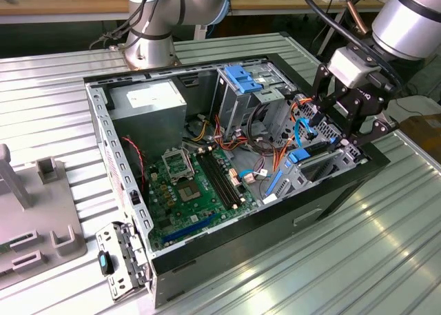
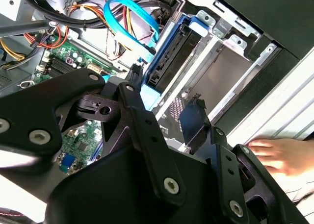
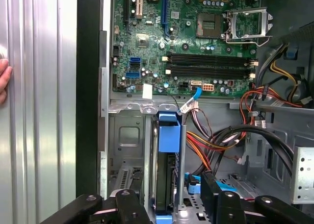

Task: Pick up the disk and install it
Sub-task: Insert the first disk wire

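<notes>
Hovering over the drive bay of the computer case, your gripper angles downward, jaws spread and holding nothing; you will find the disk seated edge-up in that bay, just beneath

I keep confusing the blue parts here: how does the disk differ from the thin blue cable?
The disk is a flat, dark slab with blue side rails; the cable is a thin ribbon, blue all over. The disk stands on edge in a metal bay; the cable curves loosely among other wires. Both show bright blue and sit inside the computer case.
</notes>
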`<act>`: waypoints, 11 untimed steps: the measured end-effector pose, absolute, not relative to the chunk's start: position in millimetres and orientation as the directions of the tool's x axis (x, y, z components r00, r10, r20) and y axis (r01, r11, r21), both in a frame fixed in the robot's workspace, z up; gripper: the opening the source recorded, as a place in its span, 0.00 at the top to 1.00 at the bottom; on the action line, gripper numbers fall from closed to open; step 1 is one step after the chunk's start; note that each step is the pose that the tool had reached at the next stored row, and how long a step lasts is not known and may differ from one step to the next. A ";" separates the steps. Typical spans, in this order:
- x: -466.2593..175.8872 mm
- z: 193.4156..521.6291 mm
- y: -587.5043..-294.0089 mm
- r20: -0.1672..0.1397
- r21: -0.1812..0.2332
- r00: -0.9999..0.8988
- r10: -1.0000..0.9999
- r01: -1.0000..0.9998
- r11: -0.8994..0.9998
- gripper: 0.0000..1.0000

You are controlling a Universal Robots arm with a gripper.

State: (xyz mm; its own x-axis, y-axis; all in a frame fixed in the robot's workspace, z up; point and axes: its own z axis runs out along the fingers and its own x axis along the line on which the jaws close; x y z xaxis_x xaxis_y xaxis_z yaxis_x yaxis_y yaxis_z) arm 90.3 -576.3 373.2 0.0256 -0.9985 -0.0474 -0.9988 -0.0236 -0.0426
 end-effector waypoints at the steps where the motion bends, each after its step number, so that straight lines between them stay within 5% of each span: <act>1: 92.3 373.1 -576.3 -0.047 -0.043 0.026 -0.999 -0.999 -0.024 0.42; 11: 96.9 373.1 -576.3 -0.047 -0.043 0.026 -0.999 -0.999 -0.024 0.42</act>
